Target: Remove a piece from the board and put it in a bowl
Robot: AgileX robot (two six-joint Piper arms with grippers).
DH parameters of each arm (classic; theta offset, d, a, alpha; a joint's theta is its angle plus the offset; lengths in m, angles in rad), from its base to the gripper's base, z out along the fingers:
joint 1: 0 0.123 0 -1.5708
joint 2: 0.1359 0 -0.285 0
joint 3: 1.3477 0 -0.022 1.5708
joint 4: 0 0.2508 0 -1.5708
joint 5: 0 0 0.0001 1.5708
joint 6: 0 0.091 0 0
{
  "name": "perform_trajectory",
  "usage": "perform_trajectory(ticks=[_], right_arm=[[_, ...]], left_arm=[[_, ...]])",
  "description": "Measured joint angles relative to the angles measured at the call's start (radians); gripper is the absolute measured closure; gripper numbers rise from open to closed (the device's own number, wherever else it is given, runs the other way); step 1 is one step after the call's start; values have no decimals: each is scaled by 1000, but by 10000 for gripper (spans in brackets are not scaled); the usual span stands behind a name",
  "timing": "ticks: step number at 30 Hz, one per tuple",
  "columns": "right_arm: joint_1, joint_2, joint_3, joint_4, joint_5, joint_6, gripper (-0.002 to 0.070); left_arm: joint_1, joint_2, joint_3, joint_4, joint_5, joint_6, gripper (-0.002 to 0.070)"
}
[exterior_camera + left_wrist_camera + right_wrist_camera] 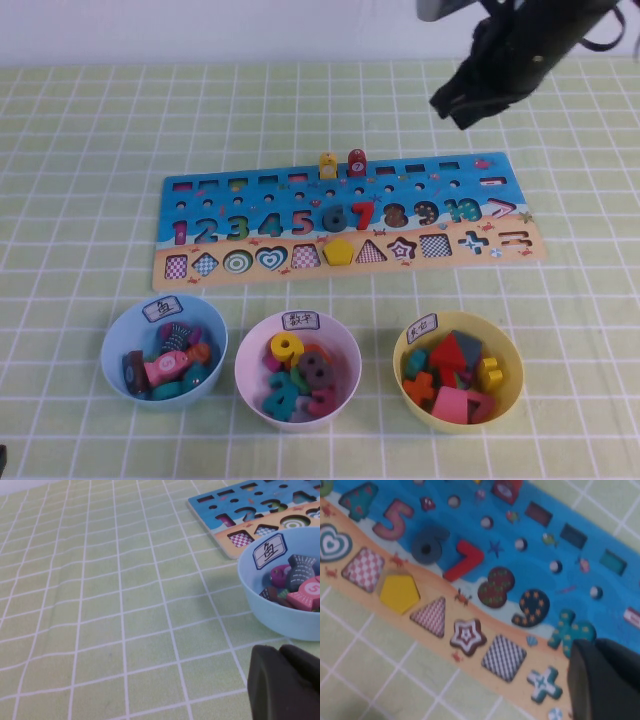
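The red piece (356, 161) stands upright at the far edge of the board (250, 205), next to a similar yellow piece (328, 165). It also shows in the right wrist view (507, 489). My right gripper (455, 105) hangs above and behind the board's right part, shut and empty, right of the red piece; in its wrist view (596, 645) it is over the board's (600, 525) right end. The pale blue bowl (120, 330) with its white label sits front left, holding several pieces. My left gripper (280, 650) is shut and empty, low beside that bowl (260, 600).
A white bowl (255, 345) with number pieces sits front centre and a yellow bowl (510, 345) with shape pieces front right. Numbers 6 (334, 217) and 7 (362, 213) and a yellow pentagon (338, 251) lie in the board. A green checked cloth (90, 150) covers the table.
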State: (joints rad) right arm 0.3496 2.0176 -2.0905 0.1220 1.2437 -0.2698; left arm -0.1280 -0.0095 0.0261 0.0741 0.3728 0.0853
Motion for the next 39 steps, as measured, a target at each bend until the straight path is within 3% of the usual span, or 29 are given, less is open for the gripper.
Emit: perform_trajectory(ticks=[6, 13, 16, 23, 39], right_arm=[[69, 188, -247, -19, 0, 2, 631], [86, 290, -299, 18, -39, 7, 363], [90, 319, -299, 28, -123, 38, 298], [90, 366, -301, 57, -302, 86, 273], [90, 457, -301, 65, -446, 130, 272]], left_arm=[[0, 0, 0, 0, 0, 0, 679], [0, 0, 0, 0, 0, 0, 680], [0, 0, 0, 0, 0, 0, 679], [0, 0, 0, 0, 0, 0, 680], [0, 0, 0, 0, 0, 0, 679]])
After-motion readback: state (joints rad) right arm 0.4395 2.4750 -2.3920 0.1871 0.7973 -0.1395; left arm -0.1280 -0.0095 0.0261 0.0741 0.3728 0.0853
